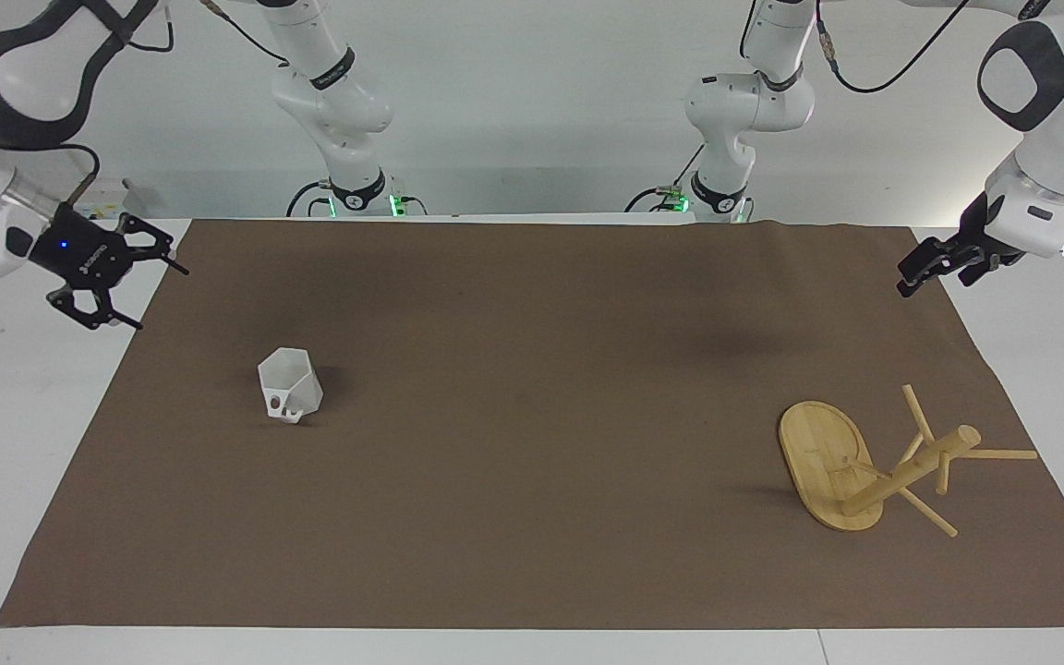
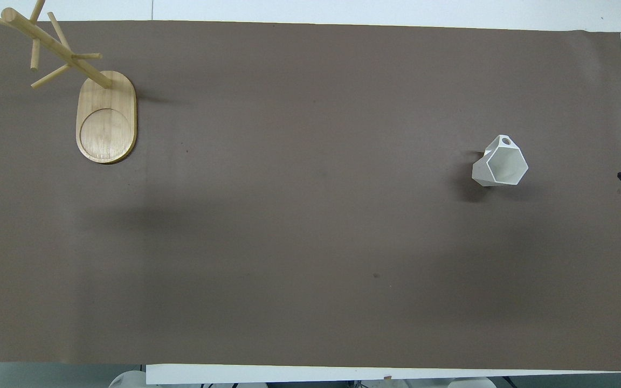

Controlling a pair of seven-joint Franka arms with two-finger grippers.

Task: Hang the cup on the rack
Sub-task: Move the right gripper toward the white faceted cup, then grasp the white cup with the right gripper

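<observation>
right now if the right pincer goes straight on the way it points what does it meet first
Probably the cloth. The open right pincer points mostly downward, tilted a little in over the table, and the cup seems to sit off that line, though depth is unclear.

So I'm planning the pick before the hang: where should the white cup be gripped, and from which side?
Probably the rim wall of the cup, from above. It stands upright with its hexagonal mouth open, and a wall away from the handle leaves that loop free for a peg of the rack. The open right gripper is closest.
</observation>
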